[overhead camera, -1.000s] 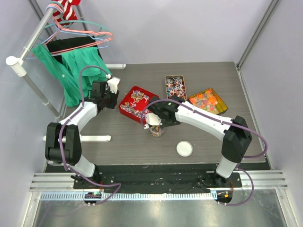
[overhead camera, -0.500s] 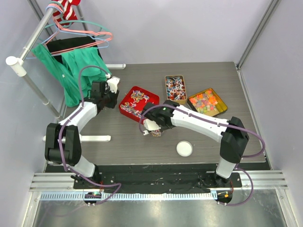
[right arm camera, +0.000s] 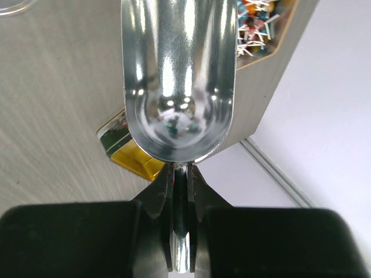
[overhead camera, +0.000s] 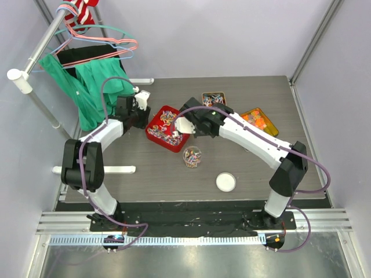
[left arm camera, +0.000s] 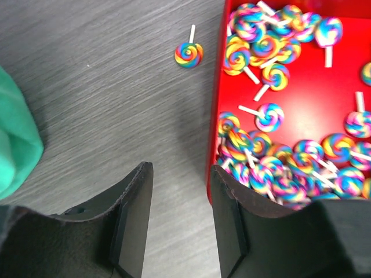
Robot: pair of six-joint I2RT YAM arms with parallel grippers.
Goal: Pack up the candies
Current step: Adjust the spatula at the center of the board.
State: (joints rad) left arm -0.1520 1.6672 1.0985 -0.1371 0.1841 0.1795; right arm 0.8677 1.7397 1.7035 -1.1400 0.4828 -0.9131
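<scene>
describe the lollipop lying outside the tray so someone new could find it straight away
Start at the red tray heaped with rainbow swirl lollipops. Just outside its wall, on the side toward the green cloth, one lollipop lies alone on the grey table. It is the only one not on red, with bare table all around it.

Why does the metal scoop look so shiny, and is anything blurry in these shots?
Right wrist view: the scoop carries bright streaks of glare; the table behind looks pale. Left wrist view: lollipops in the red tray are crisp, the left gripper's fingers close up are dark and soft-edged. Top external view: even light, only faint shadows.
</scene>
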